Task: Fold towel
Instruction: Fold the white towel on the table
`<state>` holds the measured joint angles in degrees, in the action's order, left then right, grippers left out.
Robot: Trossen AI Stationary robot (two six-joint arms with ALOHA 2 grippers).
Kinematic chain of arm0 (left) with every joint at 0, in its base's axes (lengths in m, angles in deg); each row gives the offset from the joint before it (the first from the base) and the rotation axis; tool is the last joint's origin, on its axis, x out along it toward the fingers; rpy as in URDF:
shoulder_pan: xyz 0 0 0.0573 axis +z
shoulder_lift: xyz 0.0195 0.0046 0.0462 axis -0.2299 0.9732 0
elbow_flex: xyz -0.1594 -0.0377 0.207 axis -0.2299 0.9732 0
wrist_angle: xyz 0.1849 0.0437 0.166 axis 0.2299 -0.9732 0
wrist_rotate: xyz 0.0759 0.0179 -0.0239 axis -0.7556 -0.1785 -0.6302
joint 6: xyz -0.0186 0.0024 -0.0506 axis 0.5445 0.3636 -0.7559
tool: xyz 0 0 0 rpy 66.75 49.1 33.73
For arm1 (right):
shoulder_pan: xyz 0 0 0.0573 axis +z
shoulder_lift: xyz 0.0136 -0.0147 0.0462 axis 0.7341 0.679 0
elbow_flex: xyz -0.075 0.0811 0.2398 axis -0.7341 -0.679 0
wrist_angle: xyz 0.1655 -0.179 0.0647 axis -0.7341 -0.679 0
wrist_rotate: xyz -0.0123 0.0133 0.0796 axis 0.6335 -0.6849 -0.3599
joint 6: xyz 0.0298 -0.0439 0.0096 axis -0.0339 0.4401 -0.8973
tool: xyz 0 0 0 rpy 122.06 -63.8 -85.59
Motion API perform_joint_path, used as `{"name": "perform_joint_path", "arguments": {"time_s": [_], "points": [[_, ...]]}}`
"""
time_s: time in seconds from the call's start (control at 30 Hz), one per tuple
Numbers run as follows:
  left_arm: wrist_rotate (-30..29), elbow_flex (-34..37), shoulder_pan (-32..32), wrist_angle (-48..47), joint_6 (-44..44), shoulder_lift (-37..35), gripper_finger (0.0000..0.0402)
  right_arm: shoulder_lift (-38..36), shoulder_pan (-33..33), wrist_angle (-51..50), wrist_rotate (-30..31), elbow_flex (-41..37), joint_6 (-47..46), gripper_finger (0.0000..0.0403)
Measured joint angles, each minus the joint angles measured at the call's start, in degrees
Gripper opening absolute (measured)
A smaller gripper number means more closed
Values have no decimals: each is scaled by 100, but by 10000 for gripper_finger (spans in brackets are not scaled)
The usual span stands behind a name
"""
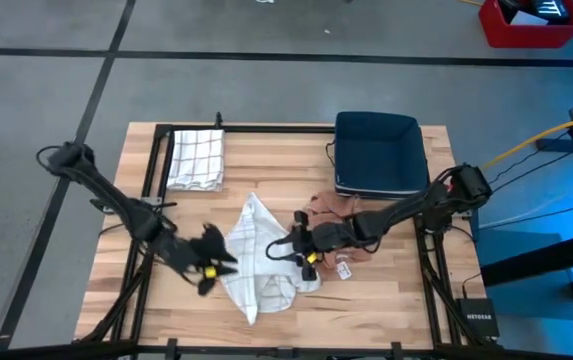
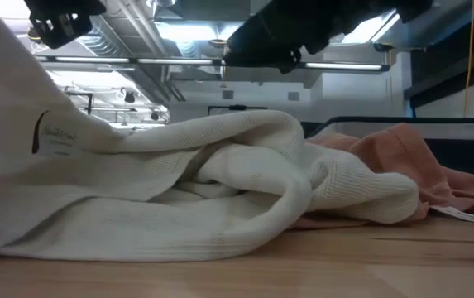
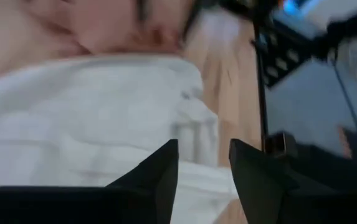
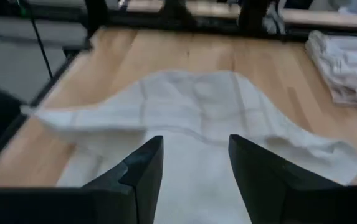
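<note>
Grey concrete floor all round, with a butcher-block table in the middle carrying a rumpled white towel near its front edge. Lies crumpled rather than flat, long axis running roughly from the back of the table toward the front, slightly slanted, with folds heaped up at the front end as seen from table height. Flanked on both sides: left gripper just beside the towel's left edge, right gripper at its right edge, so the cloth sits squarely between the two, each about equally near. Left fingers apart and empty, pointing across the white cloth toward the far side. Right fingers likewise apart, nothing clamped, hovering well above the towel and aimed across it toward the left arm. Probably calls for each side to take its own nearest edge or corner and spread the cloth before any fold. Other cloth close by: a salmon-pink towel bunched against the white one's right side under the right arm, easily caught by mistake. Farther back, a folded checked towel at the back left and a dark blue bin at the back right, both well apart from the work.
</note>
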<state>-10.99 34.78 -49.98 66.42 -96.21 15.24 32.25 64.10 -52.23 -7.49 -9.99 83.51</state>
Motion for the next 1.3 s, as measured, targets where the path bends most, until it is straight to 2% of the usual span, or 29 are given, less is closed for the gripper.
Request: {"name": "perform_joint_path", "arguments": {"time_s": [0.17, 0.27, 0.37, 0.43, 0.73, 0.8, 0.97, 1.13, 1.23, 1.3], "points": [[122, -993, -433, 54, 78, 1254, 117, 131, 37, 114, 219, -159, -381, 184], [185, -1777, -672, -326, 234, 1947, 111, 290, 39, 177, 267, -167, -548, 184], [-28, -2531, -890, -1168, 207, 2497, 102, 535, 49, 443, 262, -162, -724, 184], [-129, -2772, -1000, -1406, 192, 2798, 96, 732, 113, 593, 147, -176, -788, 184], [-149, -2756, -978, -1110, 192, 3023, 88, 1028, 348, 865, 165, -169, -1007, 184], [-138, -2756, -918, -1278, 65, 3008, 94, 1028, 347, 898, 174, -165, -1043, 184], [42, -2756, -837, -1741, -563, 3185, 144, 1045, 466, 900, 296, -165, -1333, 184], [211, -2755, -1012, -1269, -853, 3556, 200, 1075, 703, 883, 576, -165, -1490, 184], [131, -2753, -1101, -1224, -1165, 3694, 213, 1079, 814, 879, 795, -165, -1499, 184], [-146, -2753, -1135, -1224, -1294, 3772, 214, 1079, 874, 882, 946, -165, -1519, 184]]}}
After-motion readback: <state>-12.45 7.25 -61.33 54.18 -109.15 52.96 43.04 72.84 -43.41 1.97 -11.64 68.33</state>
